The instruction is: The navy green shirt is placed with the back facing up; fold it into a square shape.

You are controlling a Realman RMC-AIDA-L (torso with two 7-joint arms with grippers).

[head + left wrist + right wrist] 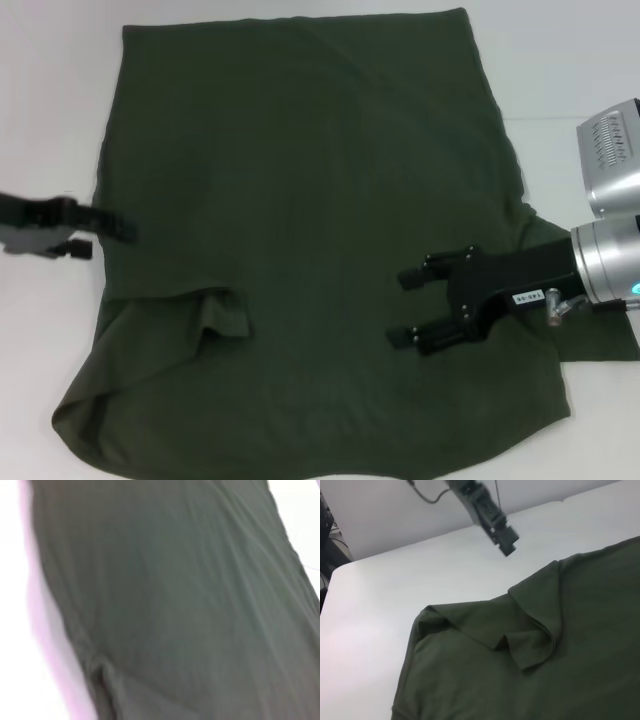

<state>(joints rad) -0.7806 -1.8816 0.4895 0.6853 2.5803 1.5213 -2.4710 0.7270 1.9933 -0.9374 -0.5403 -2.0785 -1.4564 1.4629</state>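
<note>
The navy green shirt [300, 200] lies spread on the white table [50, 100], plain side up, and fills most of the head view. Its left sleeve [225, 315] is folded inward onto the body, also seen as a creased flap [535, 630] in the right wrist view. My left gripper [112, 240] hovers at the shirt's left edge, open and holding nothing; it also shows far off [502, 540] in the right wrist view. My right gripper [405, 305] hangs open over the right half of the shirt, empty. The left wrist view shows shirt cloth [175, 605] and some white table.
The shirt's right sleeve [600, 345] lies out flat under my right arm [600, 260]. Bare white table [395, 580] surrounds the shirt on the left, right and far sides. The shoulder bunches at the lower left corner [85, 415].
</note>
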